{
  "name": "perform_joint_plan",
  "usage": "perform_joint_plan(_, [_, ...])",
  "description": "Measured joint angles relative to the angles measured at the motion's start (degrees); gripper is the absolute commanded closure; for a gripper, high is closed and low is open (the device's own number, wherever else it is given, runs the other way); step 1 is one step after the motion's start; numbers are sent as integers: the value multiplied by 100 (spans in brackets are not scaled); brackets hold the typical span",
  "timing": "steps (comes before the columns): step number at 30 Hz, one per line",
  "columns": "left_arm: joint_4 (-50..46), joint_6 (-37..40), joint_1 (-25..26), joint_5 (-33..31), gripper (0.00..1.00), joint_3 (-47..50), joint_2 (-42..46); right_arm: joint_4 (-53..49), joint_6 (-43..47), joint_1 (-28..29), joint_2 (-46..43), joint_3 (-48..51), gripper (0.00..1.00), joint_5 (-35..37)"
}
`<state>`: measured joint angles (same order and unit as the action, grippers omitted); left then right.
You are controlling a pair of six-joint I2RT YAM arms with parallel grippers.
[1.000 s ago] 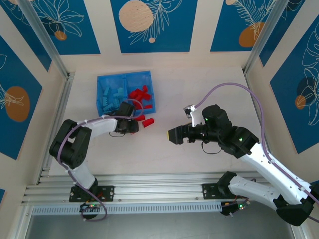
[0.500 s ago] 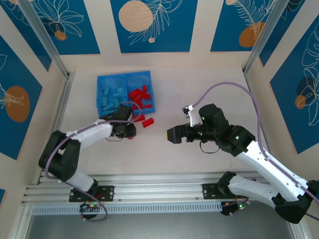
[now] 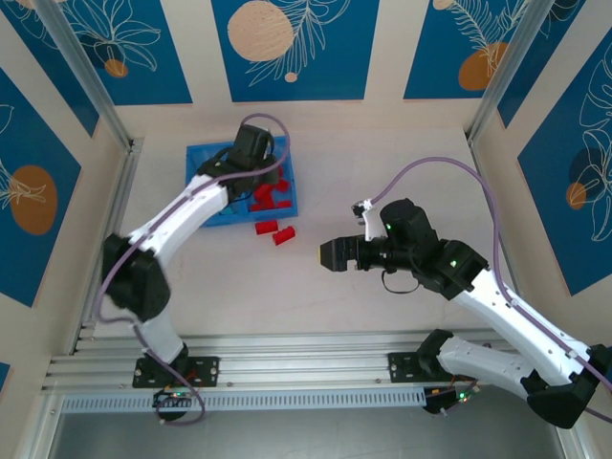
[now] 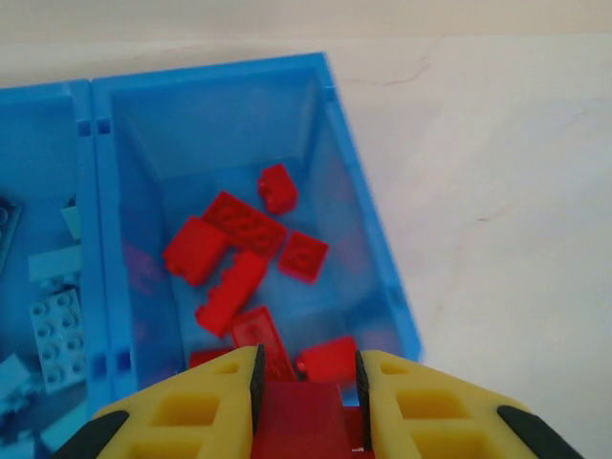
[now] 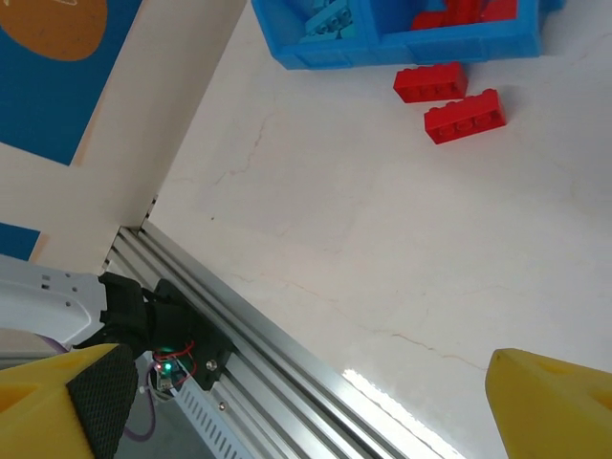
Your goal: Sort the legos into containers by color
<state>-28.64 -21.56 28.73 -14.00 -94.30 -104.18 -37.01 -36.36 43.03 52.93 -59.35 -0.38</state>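
Legos of red plastic (image 4: pixel 244 222) lie in a loose heap in the right compartment of the shallow blue plastic tray (image 4: pixel 359 206), just below and ahead of the left claw (image 4: pixel 306 402). Its yellow fingers (image 4: pixel 206 411) are pinching one more small red rectangular brick (image 4: pixel 298 413), held over the near end of that compartment. To this claw's left, past the tray's middle wall (image 4: pixel 98 220), light blue bricks (image 4: pixel 55 325) sit in the other compartment.

From above, the left claw (image 3: pixel 251 158) hangs over the tray (image 3: pixel 203 153). A loose red brick (image 3: pixel 266 227) and a second loose red brick (image 3: pixel 284 236) lie on the pale table (image 3: pixel 382 172) just outside the tray's near wall, between the two claws. The right claw (image 3: pixel 330 254) hovers well apart from the tray. In its own wrist view, the right claw (image 5: pixel 306 392) is spread wide, with both loose bricks ahead of it.
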Motion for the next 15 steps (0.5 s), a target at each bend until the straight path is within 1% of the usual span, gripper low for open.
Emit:
perform_joint_plan(2, [-74,59,-142,-4,86,-396,-654,-74,-42,-4,-111,0,5,81])
perform_joint_plan(3, [-131,83,-199,-2,82,-603,-979,-116,-72,-4,-192,0,5,127])
perform_joint_plan(6, [-343,153,-282,50,60,-1119,-1679,-236,-136,-13,-468,0,5,208])
perform_joint_plan(8, [-439,188,-302,129,52,-1272,-1893,-317,-146,-15,-610,0,4,275])
perform_joint_plan(11, [-551,188,-293,317,47,-1272,-1843,-433,-157,-20,-719,2,4,389])
perform_joint_plan(13, [-533,205,-260,415,46,-1220,-1679,-463,-157,-22,-728,15,4,461])
perform_joint_plan(15, [-525,205,-201,511,46,-1012,-1327,-459,-157,-31,-675,48,4,503])
